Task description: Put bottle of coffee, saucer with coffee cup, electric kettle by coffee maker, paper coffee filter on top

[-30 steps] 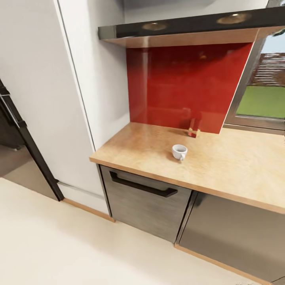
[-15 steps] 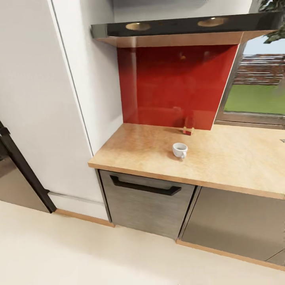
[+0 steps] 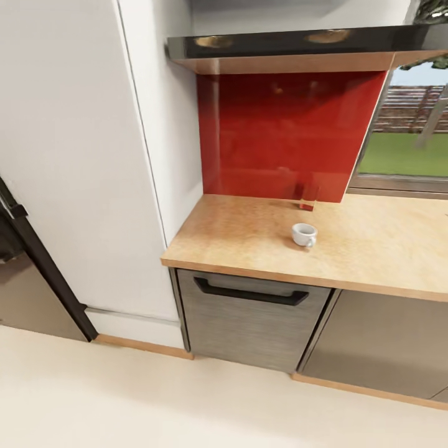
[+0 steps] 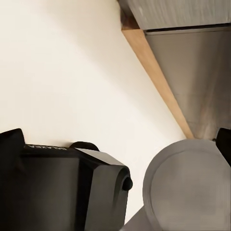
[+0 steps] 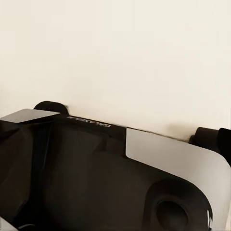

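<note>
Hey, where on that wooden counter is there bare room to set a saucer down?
The light wood-grain countertop is bare between the tall white cabinet side and the small white coffee cup, and again from the cup toward the window. It is tighter behind the cup, near the small red object at the glossy red backsplash.

The countertop (image 3: 249, 239) runs off the right edge of the head view. A small red thing (image 3: 307, 198) behind the coffee cup (image 3: 304, 234) is too blurry to name.
</note>
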